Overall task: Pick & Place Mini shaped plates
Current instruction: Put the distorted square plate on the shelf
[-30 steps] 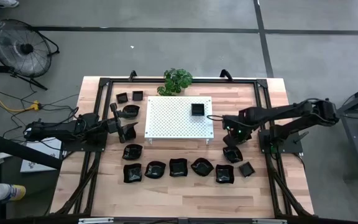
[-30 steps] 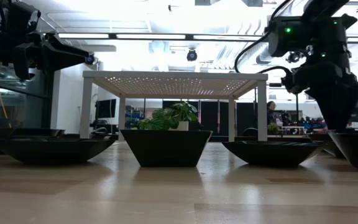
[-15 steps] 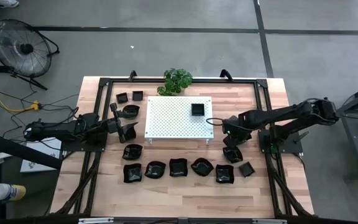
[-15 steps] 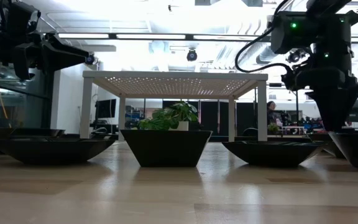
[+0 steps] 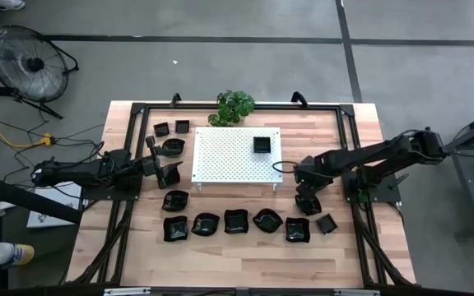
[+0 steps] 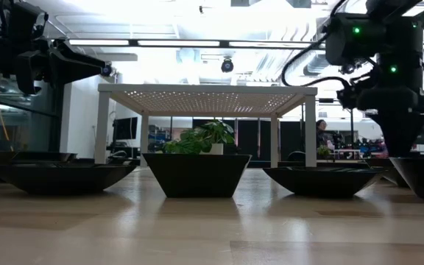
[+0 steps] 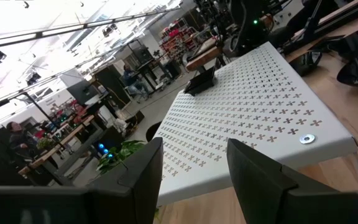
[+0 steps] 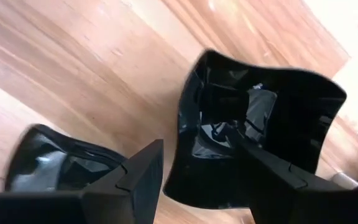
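Observation:
Several glossy black mini plates lie on the wooden table: a row near the front (image 5: 236, 221), a few at the far left (image 5: 174, 146), and one square plate (image 5: 262, 145) on the white perforated board (image 5: 220, 156). My right gripper (image 5: 306, 189) is open and points down over a wavy-edged plate (image 5: 307, 204) that rests on the table. In the right wrist view, one finger (image 8: 138, 177) stands outside that plate's rim (image 8: 188, 124) and the other (image 8: 278, 177) over its hollow. I cannot tell whether they touch it. My left gripper (image 5: 174, 173) is open and empty beside the board's left edge.
A green potted plant (image 5: 235, 107) stands behind the board. A black frame (image 5: 348, 131) runs round the work area. Another plate (image 8: 61, 165) lies close beside the one under my right gripper. The board stands on short legs (image 6: 311, 132).
My right gripper has moved a little toward the table's near edge and stands over the wavy-edged plate. The plates have stayed where they were.

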Controlling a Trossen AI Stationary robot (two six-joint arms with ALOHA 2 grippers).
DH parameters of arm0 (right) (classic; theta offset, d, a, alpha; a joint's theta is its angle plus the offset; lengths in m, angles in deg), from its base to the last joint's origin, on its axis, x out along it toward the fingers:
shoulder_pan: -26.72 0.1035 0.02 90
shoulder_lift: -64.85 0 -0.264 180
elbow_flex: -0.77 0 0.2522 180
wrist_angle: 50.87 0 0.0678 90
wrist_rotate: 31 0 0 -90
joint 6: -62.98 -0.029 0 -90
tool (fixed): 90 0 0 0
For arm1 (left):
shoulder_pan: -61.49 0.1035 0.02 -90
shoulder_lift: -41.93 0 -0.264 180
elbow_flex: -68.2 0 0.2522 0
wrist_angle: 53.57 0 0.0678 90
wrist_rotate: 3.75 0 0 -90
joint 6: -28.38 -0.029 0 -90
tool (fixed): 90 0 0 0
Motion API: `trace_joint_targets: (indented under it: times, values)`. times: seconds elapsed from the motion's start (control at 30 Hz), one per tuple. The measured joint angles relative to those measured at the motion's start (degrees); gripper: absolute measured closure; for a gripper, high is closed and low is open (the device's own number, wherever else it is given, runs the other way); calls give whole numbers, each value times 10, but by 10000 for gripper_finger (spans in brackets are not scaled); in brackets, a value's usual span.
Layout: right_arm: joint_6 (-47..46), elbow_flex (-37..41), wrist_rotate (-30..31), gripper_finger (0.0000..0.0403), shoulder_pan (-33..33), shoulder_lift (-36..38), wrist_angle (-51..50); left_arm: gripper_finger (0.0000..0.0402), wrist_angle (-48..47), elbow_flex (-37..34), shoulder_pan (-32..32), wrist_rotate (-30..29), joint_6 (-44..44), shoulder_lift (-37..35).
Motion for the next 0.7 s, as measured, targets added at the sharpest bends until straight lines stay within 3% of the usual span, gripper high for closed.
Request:
trace_joint_targets:
  times: [0.47, 0.7]
  values:
    - [0, 16, 11, 214, 0, -1, 37, 227, 0, 0, 0, 0, 0, 0]
    - [0, 34, 3, 233, 0, -1, 65, 227, 0, 0, 0, 0, 0, 0]
